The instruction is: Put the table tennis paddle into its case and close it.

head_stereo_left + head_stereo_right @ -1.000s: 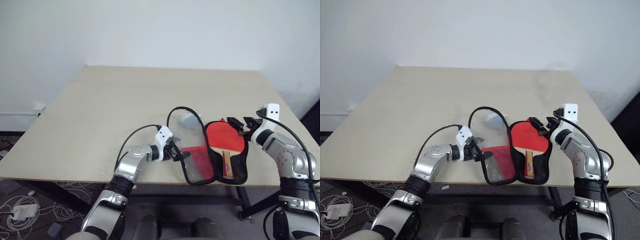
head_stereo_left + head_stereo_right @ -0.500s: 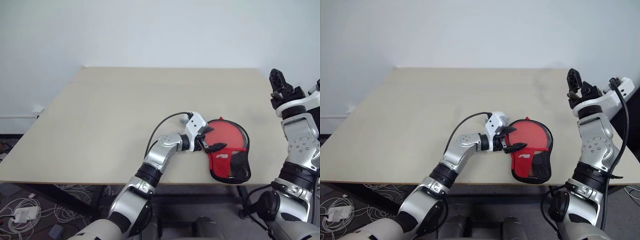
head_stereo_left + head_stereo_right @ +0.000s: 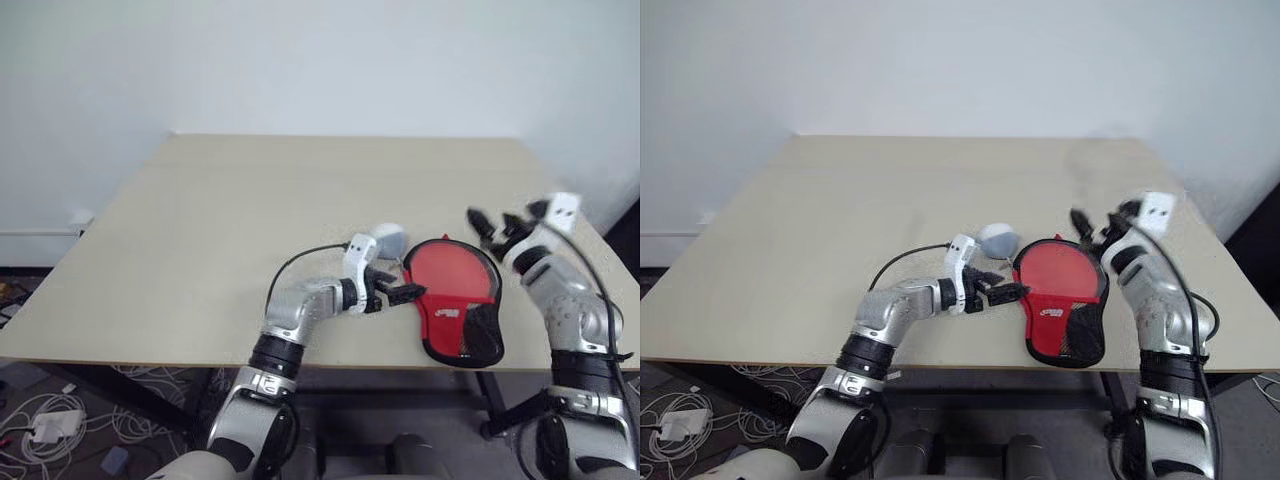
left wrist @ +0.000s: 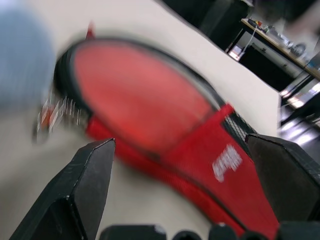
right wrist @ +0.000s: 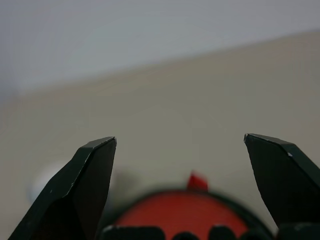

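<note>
The desk (image 3: 200, 230) carries the case (image 3: 455, 310), folded shut red side up near its front edge. Just left of the case, the left gripper (image 3: 398, 293) is spread, empty. Behind the case, the right gripper (image 3: 492, 222) hovers, spread. A small pale object (image 3: 387, 238) lies behind-left of the case.

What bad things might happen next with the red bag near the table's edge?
1. The case lies close to the table's front edge, so a push from the left tool, open beside it, might slide it off.
2. The small pale rounded object sits right behind that arm and could get knocked away.
3. The right tool, open above the case's far end, might bump it coming down.
</note>
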Controlling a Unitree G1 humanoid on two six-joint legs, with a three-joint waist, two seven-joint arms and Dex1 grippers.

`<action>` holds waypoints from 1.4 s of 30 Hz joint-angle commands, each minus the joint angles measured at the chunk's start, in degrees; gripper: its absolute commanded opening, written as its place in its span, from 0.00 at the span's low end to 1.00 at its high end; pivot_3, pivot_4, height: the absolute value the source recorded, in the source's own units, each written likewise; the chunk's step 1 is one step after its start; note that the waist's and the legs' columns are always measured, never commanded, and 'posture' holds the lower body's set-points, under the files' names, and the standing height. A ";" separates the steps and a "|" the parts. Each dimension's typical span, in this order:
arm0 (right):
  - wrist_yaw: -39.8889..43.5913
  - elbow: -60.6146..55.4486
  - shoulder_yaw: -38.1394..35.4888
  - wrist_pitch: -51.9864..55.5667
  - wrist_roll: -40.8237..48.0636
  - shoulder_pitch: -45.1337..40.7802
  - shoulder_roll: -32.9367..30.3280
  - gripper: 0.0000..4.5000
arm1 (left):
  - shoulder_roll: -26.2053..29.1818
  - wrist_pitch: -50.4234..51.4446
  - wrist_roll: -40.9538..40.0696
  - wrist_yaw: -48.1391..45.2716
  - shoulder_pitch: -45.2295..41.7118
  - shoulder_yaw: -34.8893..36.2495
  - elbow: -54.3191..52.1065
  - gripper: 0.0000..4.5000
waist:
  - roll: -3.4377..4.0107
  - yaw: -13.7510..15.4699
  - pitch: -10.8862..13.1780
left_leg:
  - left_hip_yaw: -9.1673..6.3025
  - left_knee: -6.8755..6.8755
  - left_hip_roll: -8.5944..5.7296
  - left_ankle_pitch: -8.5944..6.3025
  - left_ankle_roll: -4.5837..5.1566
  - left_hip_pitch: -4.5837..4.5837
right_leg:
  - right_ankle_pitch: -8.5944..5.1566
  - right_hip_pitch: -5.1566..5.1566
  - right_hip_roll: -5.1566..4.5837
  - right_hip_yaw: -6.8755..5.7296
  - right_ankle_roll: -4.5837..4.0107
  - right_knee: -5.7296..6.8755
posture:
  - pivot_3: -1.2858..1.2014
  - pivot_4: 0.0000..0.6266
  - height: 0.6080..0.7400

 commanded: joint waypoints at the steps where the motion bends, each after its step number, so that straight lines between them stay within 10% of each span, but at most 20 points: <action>1: 7.65 0.99 1.24 -3.08 -3.06 -0.22 -6.03 0.99 | -0.27 4.75 -2.07 0.31 -1.88 -0.15 0.46 1.00 | 0.01 0.02 0.01 | -0.01 0.05 -0.03 0.00 0.00 0.00 | 0.00 0.01 -0.02 0.01 0.00 0.00 | 0.52 0.00 0.82; 26: 2.29 3.56 -4.97 -3.72 -5.44 -0.17 -6.58 0.99 | -15.24 2.33 -6.05 3.85 -17.63 7.18 30.12 1.00 | -0.11 0.14 0.05 | -0.10 0.41 -0.24 -0.02 0.00 0.08 | 0.05 0.21 -0.12 0.01 0.08 -0.05 | 0.52 0.00 0.82; 42: 0.22 3.92 -5.36 -3.98 -5.57 -1.12 -5.05 0.99 | -16.18 7.95 -9.70 2.28 -16.54 4.25 29.08 1.00 | -0.10 0.08 0.05 | -0.09 0.20 -0.26 -0.04 0.04 -0.03 | -0.01 0.07 -0.13 0.04 0.18 -0.06 | 0.52 0.00 0.82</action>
